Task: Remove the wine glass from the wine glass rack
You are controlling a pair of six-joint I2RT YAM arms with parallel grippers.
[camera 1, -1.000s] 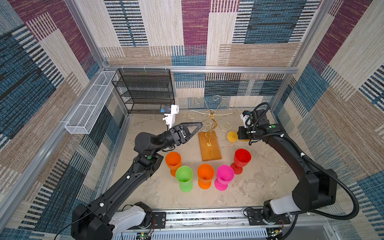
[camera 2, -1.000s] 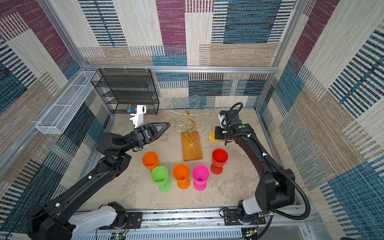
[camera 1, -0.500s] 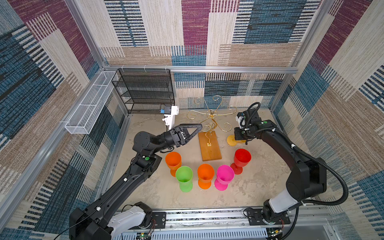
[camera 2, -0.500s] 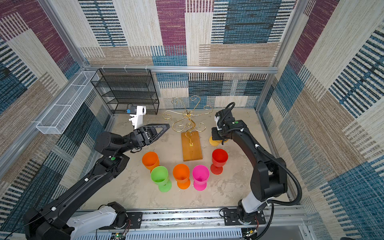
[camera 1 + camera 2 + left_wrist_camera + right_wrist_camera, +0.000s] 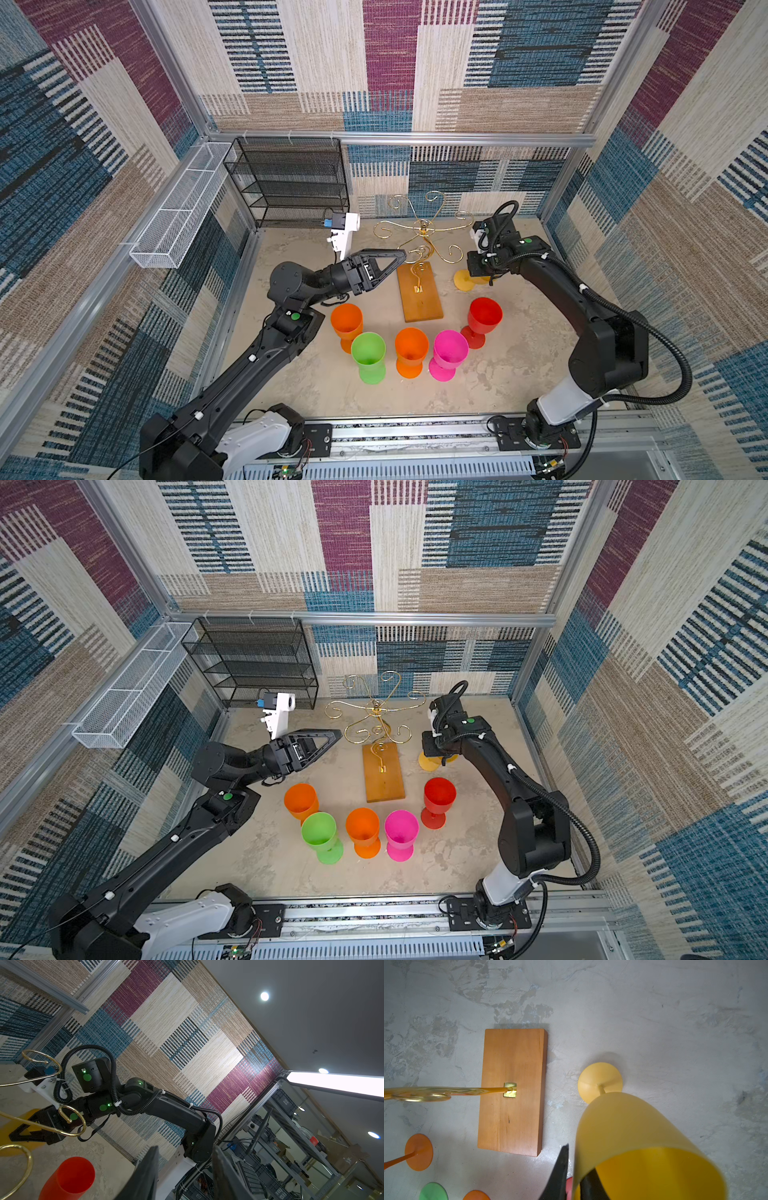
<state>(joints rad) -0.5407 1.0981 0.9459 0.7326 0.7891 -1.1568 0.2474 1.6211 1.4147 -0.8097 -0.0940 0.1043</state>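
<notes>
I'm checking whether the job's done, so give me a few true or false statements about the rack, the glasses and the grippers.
1. No glass hangs on the rack. True.
2. The yellow glass lies on its side. False: it is tilted.
3. The left gripper holds a glass. False: it is open and empty.
4. The red glass stands upright on the table. True.
5. The right gripper has its fingers either side of the yellow glass's rim. True.
</notes>
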